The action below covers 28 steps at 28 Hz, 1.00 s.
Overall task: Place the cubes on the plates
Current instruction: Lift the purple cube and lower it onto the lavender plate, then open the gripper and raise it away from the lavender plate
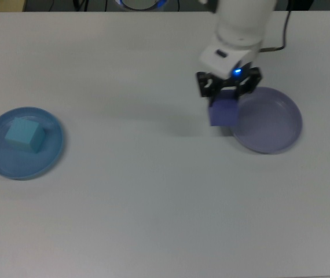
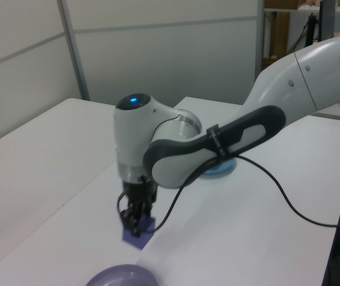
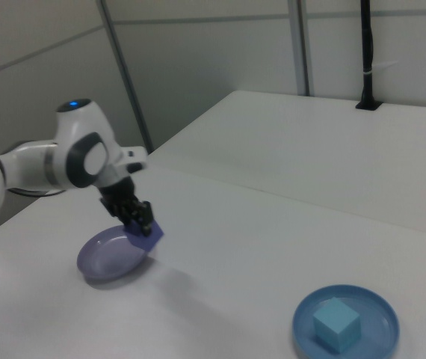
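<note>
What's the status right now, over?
End effector shut on small violet-blue cube, lifted beside pale lavender round plate. Turquoise cube sits on blue plate. Nothing in the way.

A large white table (image 1: 124, 220) fills the foreground, with a second white table (image 3: 332, 142) set behind it. Pale grey partition walls (image 2: 158, 53) with thin metal frames enclose the space. A black post (image 3: 368, 56) stands on the far table. Wooden shelving (image 2: 280, 36) is seen through a gap.
</note>
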{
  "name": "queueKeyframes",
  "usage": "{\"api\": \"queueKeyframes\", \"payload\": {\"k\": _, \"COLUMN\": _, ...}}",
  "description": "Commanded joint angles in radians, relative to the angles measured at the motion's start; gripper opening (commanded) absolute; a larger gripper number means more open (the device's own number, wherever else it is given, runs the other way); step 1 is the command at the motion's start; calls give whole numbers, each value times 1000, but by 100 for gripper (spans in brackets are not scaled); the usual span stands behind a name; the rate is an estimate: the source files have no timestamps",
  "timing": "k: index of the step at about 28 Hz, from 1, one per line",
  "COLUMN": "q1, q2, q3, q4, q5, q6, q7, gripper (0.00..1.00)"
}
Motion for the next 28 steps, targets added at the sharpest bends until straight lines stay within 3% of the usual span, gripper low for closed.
{"api": "queueKeyframes", "payload": {"k": 1, "q1": 136, "q2": 75, "q3": -13, "q4": 97, "q5": -78, "q6": -34, "q7": 133, "gripper": 11}}
{"api": "queueKeyframes", "payload": {"k": 4, "q1": 185, "q2": 104, "q3": -13, "q4": 110, "q5": -110, "q6": -34, "q7": 186, "gripper": 11}}
{"api": "queueKeyframes", "payload": {"k": 8, "q1": 213, "q2": 133, "q3": -14, "q4": 110, "q5": -114, "q6": -32, "q7": 194, "gripper": 12}}
{"api": "queueKeyframes", "payload": {"k": 15, "q1": 214, "q2": 172, "q3": -19, "q4": 147, "q5": -114, "q6": -29, "q7": 193, "gripper": 29}}
{"api": "queueKeyframes", "payload": {"k": 16, "q1": 214, "q2": 172, "q3": -20, "q4": 147, "q5": -114, "q6": -29, "q7": 193, "gripper": 40}}
{"api": "queueKeyframes", "payload": {"k": 17, "q1": 214, "q2": 172, "q3": -20, "q4": 147, "q5": -114, "q6": -29, "q7": 193, "gripper": 57}}
{"api": "queueKeyframes", "payload": {"k": 19, "q1": 214, "q2": 172, "q3": -20, "q4": 147, "q5": -112, "q6": -29, "q7": 194, "gripper": 100}}
{"api": "queueKeyframes", "payload": {"k": 28, "q1": 210, "q2": 126, "q3": -23, "q4": 147, "q5": -98, "q6": -55, "q7": 189, "gripper": 100}}
